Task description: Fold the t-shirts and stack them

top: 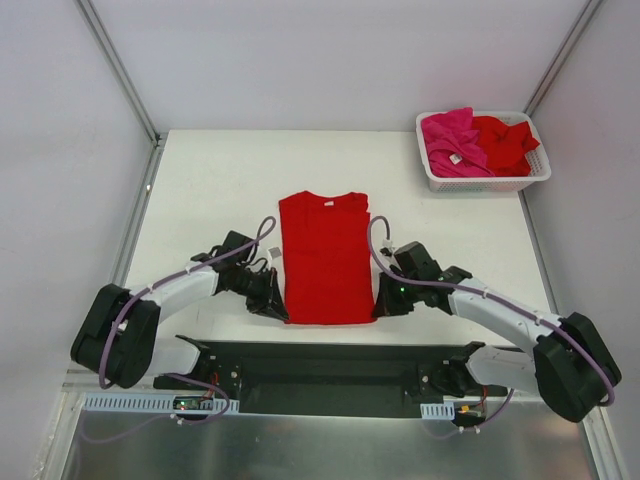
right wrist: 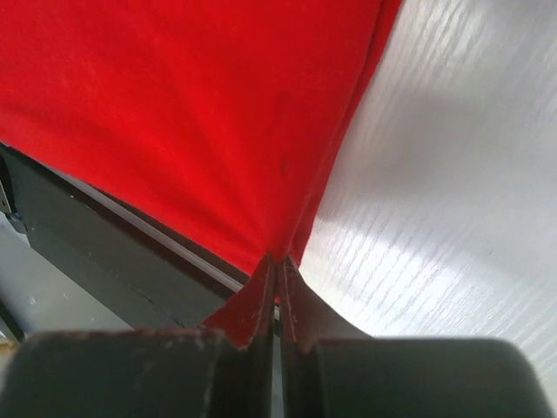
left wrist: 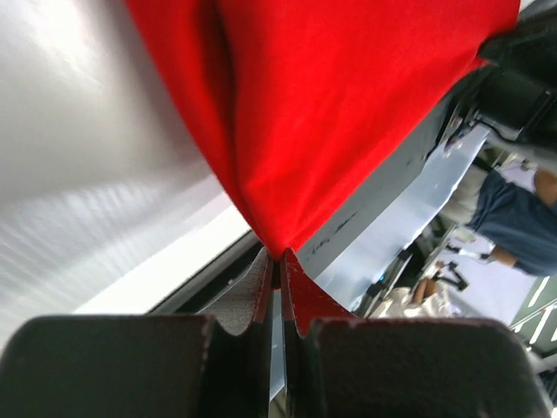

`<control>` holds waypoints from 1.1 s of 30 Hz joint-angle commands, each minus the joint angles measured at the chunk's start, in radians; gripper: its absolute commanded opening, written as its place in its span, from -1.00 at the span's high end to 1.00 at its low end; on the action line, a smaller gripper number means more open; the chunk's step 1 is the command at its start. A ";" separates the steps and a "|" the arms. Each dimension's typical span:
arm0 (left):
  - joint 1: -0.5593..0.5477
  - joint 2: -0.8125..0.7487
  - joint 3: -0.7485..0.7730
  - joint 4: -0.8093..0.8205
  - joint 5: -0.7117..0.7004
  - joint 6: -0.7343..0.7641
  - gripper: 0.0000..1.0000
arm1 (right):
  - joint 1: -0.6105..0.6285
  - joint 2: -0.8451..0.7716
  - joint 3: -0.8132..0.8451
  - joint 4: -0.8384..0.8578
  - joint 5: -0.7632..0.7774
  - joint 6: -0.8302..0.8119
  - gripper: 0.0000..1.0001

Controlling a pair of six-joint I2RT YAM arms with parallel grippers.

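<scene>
Both arms are down at the near edge of the bench [top: 200, 190], and each one has cloth! The left tool [top: 279, 310] is clamped tight on the near-left hem corner of the red t-shirt [top: 323, 258]. The right tool [top: 380, 305] is pinched just as tight on the near-right corner, and in both wrist views the fabric bunches to a point between the pads. The shirt lies flat mid-bench, sleeves tucked in, its long axis running straight away from the arms, collar at the far end. So from both tools the cloth stretches forward, and I'd say the hem goes up and over toward the collar, neither arm nearer. Far right, the white basket [top: 483, 183] holds a magenta shirt [top: 450, 135] and a second red shirt [top: 505, 140].
</scene>
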 commanded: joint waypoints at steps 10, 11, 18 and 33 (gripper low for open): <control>-0.126 -0.280 -0.108 -0.082 -0.070 -0.171 1.00 | 0.111 -0.258 -0.061 -0.175 0.093 0.101 0.97; -0.134 -0.288 -0.108 -0.086 -0.072 -0.178 1.00 | 0.119 -0.267 -0.060 -0.187 0.099 0.102 0.97; -0.172 -0.357 -0.107 -0.140 -0.081 -0.205 1.00 | 0.155 -0.339 -0.060 -0.253 0.108 0.122 0.97; -0.190 -0.368 0.091 -0.231 -0.155 -0.190 1.00 | 0.189 -0.356 0.112 -0.391 0.217 0.067 0.97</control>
